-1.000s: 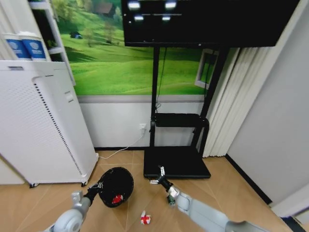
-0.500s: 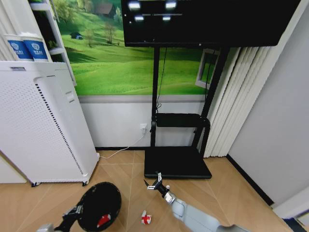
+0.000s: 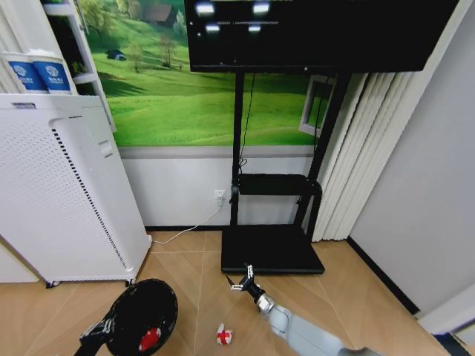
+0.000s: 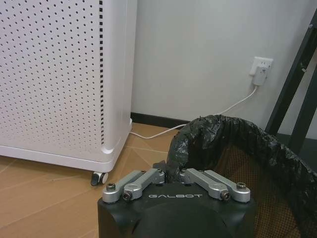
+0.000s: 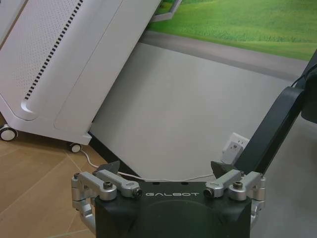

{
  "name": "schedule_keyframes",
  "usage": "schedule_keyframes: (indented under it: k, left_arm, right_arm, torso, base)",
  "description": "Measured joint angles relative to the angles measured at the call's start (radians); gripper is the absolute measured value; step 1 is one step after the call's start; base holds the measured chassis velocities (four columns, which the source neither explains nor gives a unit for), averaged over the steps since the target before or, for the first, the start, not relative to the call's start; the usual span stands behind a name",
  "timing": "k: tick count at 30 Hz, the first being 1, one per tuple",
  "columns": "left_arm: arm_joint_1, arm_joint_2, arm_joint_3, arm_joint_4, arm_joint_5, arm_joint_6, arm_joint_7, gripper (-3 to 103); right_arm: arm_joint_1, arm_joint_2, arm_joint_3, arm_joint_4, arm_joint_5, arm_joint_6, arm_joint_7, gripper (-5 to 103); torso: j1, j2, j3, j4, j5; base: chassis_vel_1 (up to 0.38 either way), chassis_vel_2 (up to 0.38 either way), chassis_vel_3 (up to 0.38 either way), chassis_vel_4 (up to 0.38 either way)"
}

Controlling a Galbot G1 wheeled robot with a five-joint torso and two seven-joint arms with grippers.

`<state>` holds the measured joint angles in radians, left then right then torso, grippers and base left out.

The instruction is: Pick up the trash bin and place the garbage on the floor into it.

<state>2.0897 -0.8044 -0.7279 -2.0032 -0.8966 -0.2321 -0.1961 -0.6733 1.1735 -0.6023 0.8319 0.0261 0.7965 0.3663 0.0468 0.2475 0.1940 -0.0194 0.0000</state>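
Observation:
The trash bin (image 3: 130, 315) is a round black mesh basket lined with a black bag, held tilted low at the lower left. A red-and-white piece of garbage (image 3: 150, 339) lies inside it. My left gripper (image 3: 102, 329) is shut on the bin's near rim; in the left wrist view its fingers (image 4: 148, 176) pinch the crumpled bag edge of the bin (image 4: 233, 144). Another red-and-white piece of garbage (image 3: 223, 335) lies on the floor. My right gripper (image 3: 245, 278) hangs open above the floor, beyond that piece, with its jaws spread wide and nothing between them (image 5: 166, 171).
A tall white perforated appliance (image 3: 59, 193) on casters stands at the left. The black TV stand base (image 3: 271, 248) lies just beyond the right gripper, under a wall screen. A white cable (image 3: 189, 226) runs along the floor to a wall socket (image 3: 219, 196).
My left arm has drawn the bin down and to the left, closer to me. The right gripper has shifted only slightly near the stand base.

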Motion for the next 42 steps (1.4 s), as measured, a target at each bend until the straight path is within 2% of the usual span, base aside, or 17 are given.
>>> schedule_keyframes:
  k: [8, 12, 18, 26, 34, 42]
  left_arm:
    - [0.054, -0.082, -0.003, 0.011, 0.053, -0.028, 0.039, 6]
    - [0.048, -0.096, 0.004, 0.021, 0.059, -0.035, 0.045, 6]
    - [0.051, -0.099, 0.005, 0.03, 0.058, -0.046, 0.051, 6]
    - [0.12, -0.117, -0.029, 0.035, 0.062, -0.074, 0.079, 6]
    - [0.214, -0.178, -0.095, 0.08, 0.06, -0.129, 0.166, 6]
    - [0.206, -0.194, -0.102, 0.147, 0.046, -0.16, 0.201, 6]
  right_arm:
    - [-0.024, 0.002, 0.019, -0.007, -0.018, 0.001, -0.011, 100]
    - [-0.03, 0.005, 0.026, -0.014, -0.029, 0.001, -0.002, 100]
    - [-0.05, -0.016, 0.041, -0.037, -0.038, 0.002, 0.0, 100]
    - [-0.057, -0.002, 0.037, -0.086, 0.013, 0.002, -0.017, 100]
    - [-0.074, 0.048, 0.038, -0.17, 0.049, 0.002, -0.057, 100]
    - [-0.065, 0.032, 0.059, -0.235, 0.107, 0.002, -0.094, 100]
  torso:
    - [0.0, 0.0, 0.0, 0.0, 0.0002]
    - [0.0, 0.0, 0.0, 0.0005, 0.0]
    - [0.0, 0.0, 0.0, -0.0002, -0.0003]
    - [0.0, 0.0, 0.0, 0.0003, 0.0]
    - [0.0, 0.0, 0.0, 0.0002, 0.0001]
    - [0.0, 0.0, 0.0, 0.0004, 0.0001]
  base:
    - [-0.109, 0.099, 0.101, -0.1]
    - [-0.101, 0.134, 0.134, -0.116]
    - [-0.032, 0.021, 0.014, -0.028]
    - [0.005, -0.013, -0.009, 0.006]
    - [0.0, 0.0, 0.0, 0.0]
    - [0.0, 0.0, 0.0, 0.0]
